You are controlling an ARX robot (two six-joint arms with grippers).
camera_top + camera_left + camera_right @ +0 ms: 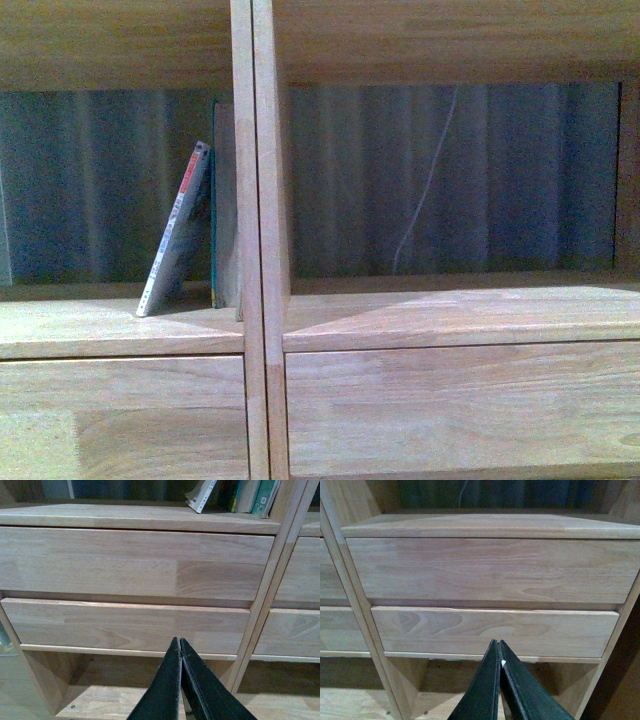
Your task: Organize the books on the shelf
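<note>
The shelf (260, 300) of light wood fills the front view, split by its central divider. In its left compartment the books stand against the divider: a thin white paperback (176, 234) with a red-marked spine leans to the right onto a teal-green-spined book (214, 230) that stands upright. No arm shows in the front view. In the left wrist view the books (235, 492) sit above two drawer fronts, and my left gripper (179, 642) hangs low before the lower drawer, shut and empty. My right gripper (497, 644) is shut and empty before the right-hand drawers (495, 630).
The right compartment (450, 180) holds no books; a thin pale cord hangs down its dark back panel. Below the drawers lie open bottom compartments (120, 690). A dark gap runs along the bookcase's outer side in the right wrist view.
</note>
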